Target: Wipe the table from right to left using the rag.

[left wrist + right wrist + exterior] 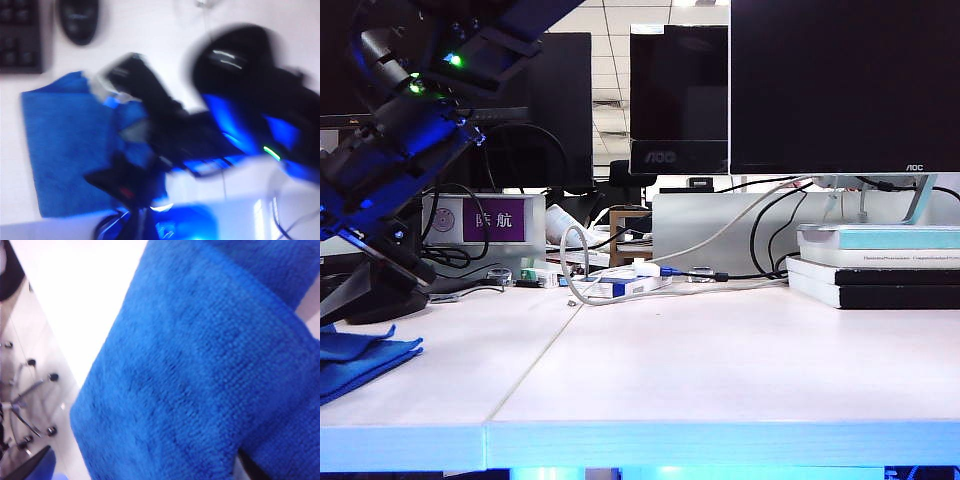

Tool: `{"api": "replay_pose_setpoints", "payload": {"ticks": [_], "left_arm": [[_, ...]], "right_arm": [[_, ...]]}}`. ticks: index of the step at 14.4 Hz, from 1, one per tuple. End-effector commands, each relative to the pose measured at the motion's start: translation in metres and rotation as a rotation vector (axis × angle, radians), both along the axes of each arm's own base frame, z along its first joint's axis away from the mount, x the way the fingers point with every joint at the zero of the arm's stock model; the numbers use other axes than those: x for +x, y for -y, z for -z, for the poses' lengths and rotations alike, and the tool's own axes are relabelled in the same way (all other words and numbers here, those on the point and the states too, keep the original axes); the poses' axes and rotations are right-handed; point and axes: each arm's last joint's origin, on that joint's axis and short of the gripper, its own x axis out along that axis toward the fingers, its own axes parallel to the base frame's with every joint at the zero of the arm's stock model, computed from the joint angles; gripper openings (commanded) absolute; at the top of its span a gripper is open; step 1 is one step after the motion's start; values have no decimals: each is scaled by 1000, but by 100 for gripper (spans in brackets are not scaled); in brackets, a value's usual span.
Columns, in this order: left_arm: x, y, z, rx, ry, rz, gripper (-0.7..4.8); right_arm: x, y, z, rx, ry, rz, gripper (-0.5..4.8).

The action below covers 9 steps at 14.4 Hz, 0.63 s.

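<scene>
The blue rag point(350, 355) lies rumpled at the far left of the white table point(720, 360), near its front edge. Seen from the left wrist, the rag point(60, 145) lies flat and my right gripper point(102, 127) hovers over it, its two black fingers spread apart, open. Close under the right wrist camera, the rag point(200, 380) fills most of the view in folded layers, beside the table's edge point(75, 305). In the exterior view a black arm point(400, 150) lit blue hangs over the rag. My left gripper is a dark blur at the edge of its own view.
A keyboard point(20, 35) and a mouse point(77, 20) lie behind the rag. Monitors point(840, 90), a purple-labelled box point(485, 220), cables point(620, 280) and stacked books point(880, 265) line the back. A seam point(535, 360) divides the desktop. Off the table's edge stands a chair base point(25, 390).
</scene>
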Motion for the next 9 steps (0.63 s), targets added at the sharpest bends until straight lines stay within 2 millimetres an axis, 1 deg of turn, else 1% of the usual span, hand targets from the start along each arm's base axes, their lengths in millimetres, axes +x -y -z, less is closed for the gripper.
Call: {"api": "replay_pose_setpoints", "payload": {"ticks": [1, 3, 5, 6, 8, 9], "left_arm": [[9, -24, 30, -156, -7, -66, -6], [15, -37, 55, -174, -25, -125, -6], [22, -40, 71, -135, -5, -73, -6], [25, -42, 81, -146, -20, -73, -6], [32, -49, 95, -190, -58, -95, -6], [38, -55, 106, -246, -82, -94, -6]], "right_arm": [[-1, 1, -3, -5, 9, -20, 479], [-1, 1, -3, -8, 21, -31, 479], [0, 2, -3, -10, 27, -29, 479], [0, 2, -3, -10, 27, -29, 479], [0, 2, -3, -11, 27, -28, 479], [0, 2, -3, -13, 25, -28, 479]]}}
